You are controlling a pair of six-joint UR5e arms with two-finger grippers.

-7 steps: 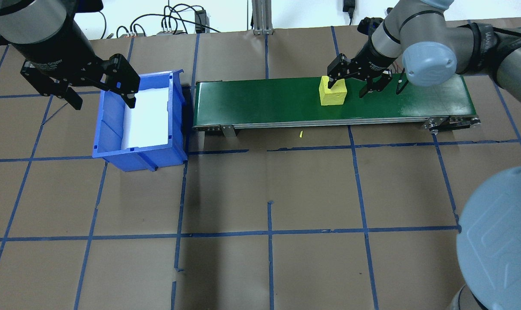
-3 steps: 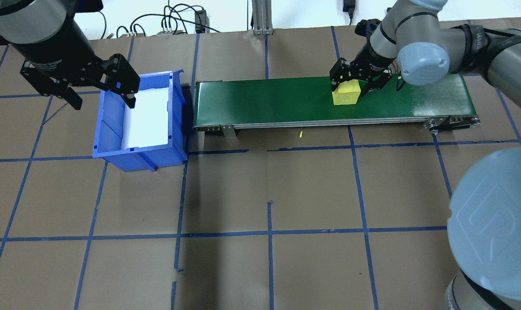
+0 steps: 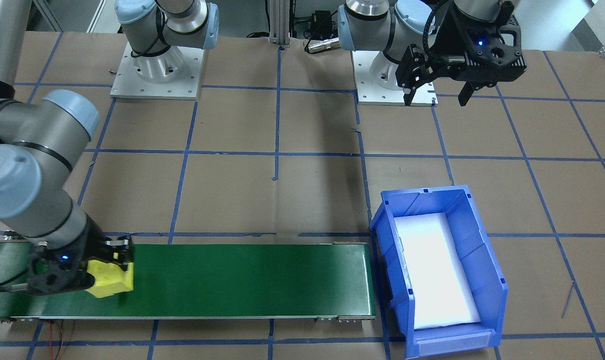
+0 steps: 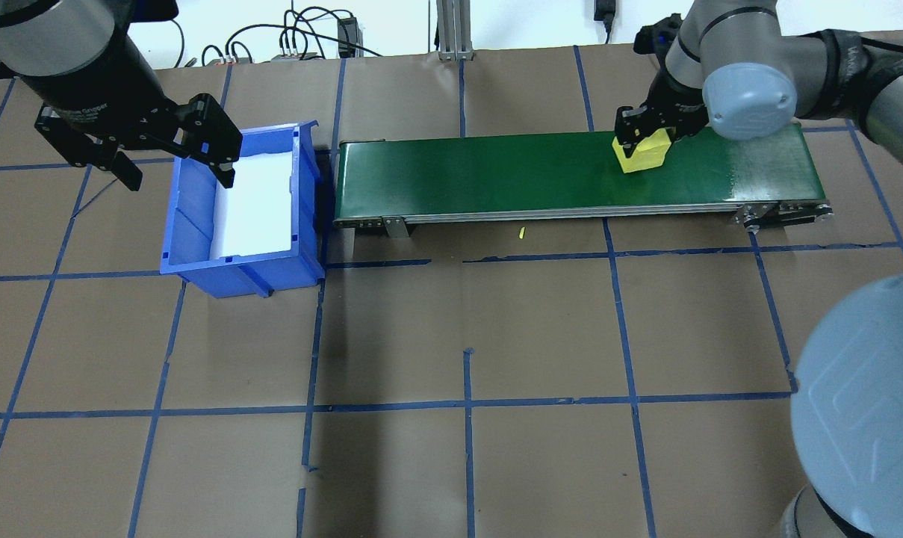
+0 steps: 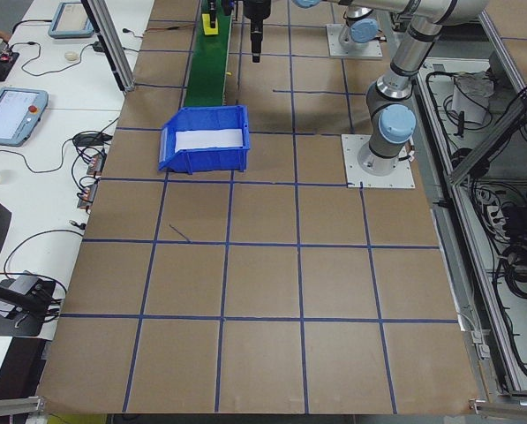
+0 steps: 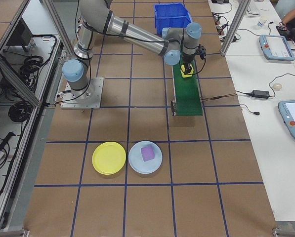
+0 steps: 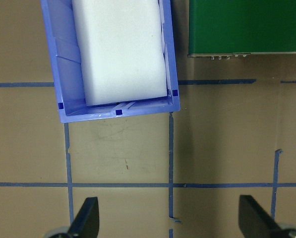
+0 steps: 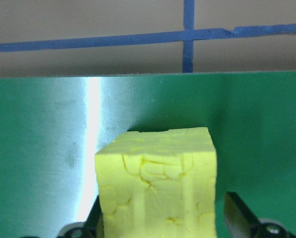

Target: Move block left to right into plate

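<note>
Right gripper [image 4: 640, 139] sits down over the yellow foam block [image 4: 643, 155] on the green conveyor belt [image 4: 496, 175], near the belt's right end. The wrist view shows one finger against the block's left face and a gap between the block and the other finger [image 8: 239, 215], so the jaws stand apart around it, not clamped.

Left gripper [image 4: 169, 153] hangs over bare table beside the blue bin [image 4: 190, 246], jaws wide apart, holding nothing.

The yellow plate [image 6: 108, 157] lies on the table well apart from the belt, just beside a pale blue plate [image 6: 157, 150] that carries a purple block [image 6: 147, 153].

Risks, as I judge them:
- With only one finger touching, closing could shove the block sideways or twist it.
- The foam looks cracked and soft; a hard squeeze may crumble it, while a light one may drop it on the long carry.
- The plates sit side by side, so a small aiming error puts it on the wrong one or on a rim.
</note>
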